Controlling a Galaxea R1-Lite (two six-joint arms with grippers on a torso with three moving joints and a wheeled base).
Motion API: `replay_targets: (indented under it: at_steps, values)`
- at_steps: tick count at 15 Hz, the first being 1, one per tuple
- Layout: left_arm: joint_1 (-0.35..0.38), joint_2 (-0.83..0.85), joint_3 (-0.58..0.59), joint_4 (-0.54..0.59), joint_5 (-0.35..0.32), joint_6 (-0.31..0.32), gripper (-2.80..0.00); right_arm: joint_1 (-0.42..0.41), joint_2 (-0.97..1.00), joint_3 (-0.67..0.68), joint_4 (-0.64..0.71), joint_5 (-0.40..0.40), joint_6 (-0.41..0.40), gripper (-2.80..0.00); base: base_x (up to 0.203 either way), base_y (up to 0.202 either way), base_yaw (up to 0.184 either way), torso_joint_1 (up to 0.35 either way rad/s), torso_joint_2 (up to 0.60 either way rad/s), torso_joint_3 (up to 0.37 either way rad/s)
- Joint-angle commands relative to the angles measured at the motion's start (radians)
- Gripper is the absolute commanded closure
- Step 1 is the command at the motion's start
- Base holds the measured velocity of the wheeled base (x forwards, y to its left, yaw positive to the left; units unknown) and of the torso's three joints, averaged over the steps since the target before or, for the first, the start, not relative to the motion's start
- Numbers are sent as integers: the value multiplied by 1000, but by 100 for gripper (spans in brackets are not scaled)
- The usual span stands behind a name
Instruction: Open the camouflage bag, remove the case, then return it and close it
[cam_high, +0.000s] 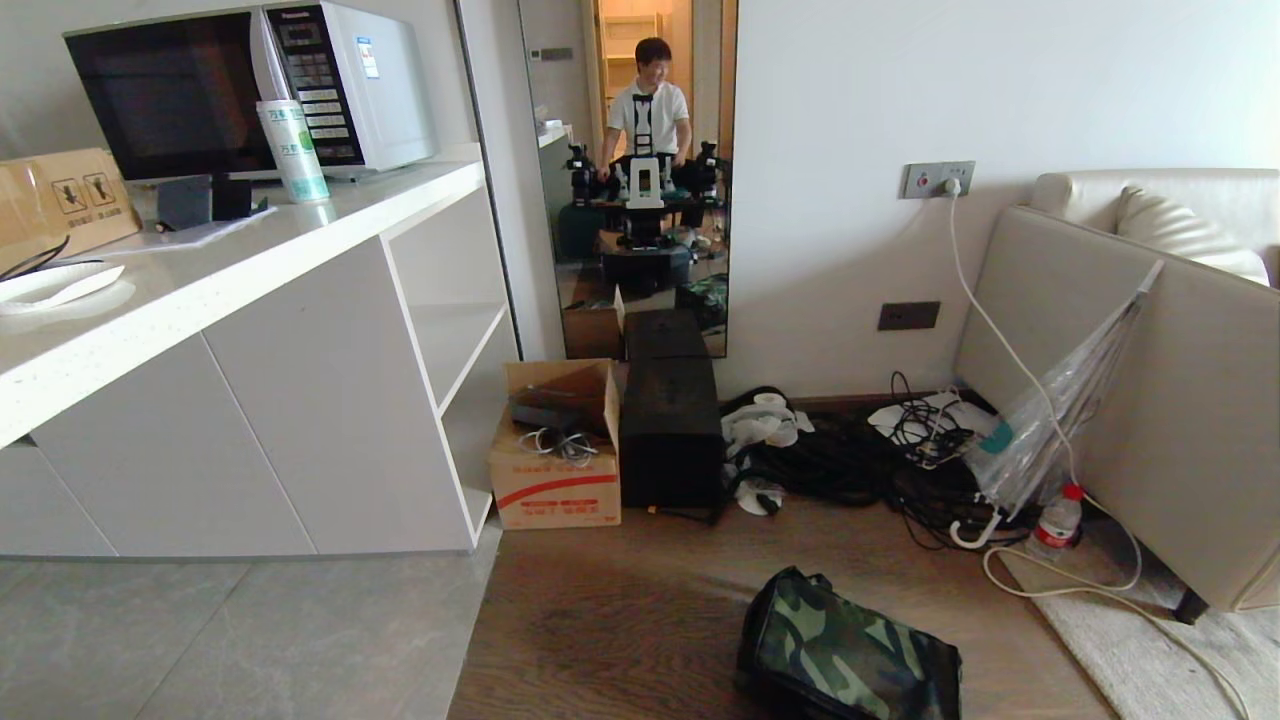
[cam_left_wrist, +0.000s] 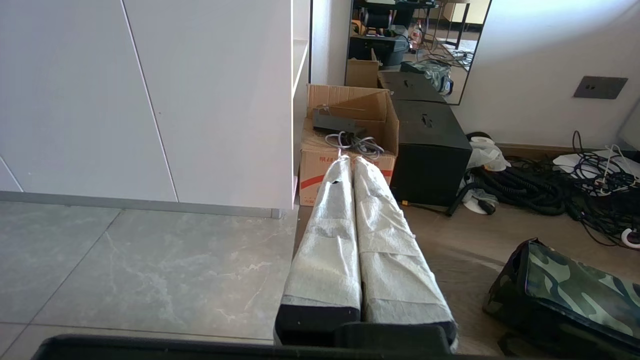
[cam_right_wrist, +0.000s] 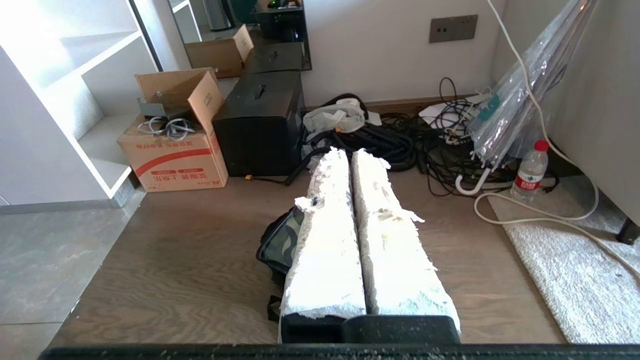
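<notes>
Camo bag (cam_high: 850, 650) shut, lying on wood floor nr rug.

Camouflage bag (cam_high: 850, 650) is cropped by the head view's lower edge; its near side is not seen. In the right wrist view most of the bag (cam_right_wrist: 280, 240) is hidden behind the right pincer (cam_right_wrist: 350, 156), only one corner is shown. In the left wrist view it (cam_left_wrist: 575, 295) is cut off at the picture's corner. No case can be made out; bag contents are hidden. Print on the red-striped cardboard box (cam_high: 556, 490) is too small to be read. Neither arm is caught in the head view.
</notes>
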Motion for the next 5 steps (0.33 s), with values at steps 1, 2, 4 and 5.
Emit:
replay_targets:
  at_steps: [1, 2, 4, 5]
  values:
    - [0, -1, 9, 0, 1, -1, 0, 0, 2, 2, -2, 0, -1, 0, 0, 0, 0, 0, 0, 0]
    - [0, -1, 9, 0, 1, -1, 0, 0, 2, 2, 0, 0, -1, 0, 0, 0, 0, 0, 0, 0]
    - [0, 0, 9, -2, 1, -1, 0, 0, 2, 2, 0, 0, 1, 0, 0, 0, 0, 0, 0, 0]
    - [0, -2, 9, -2, 1, -1, 0, 0, 2, 2, 0, 0, -1, 0, 0, 0, 0, 0, 0, 0]
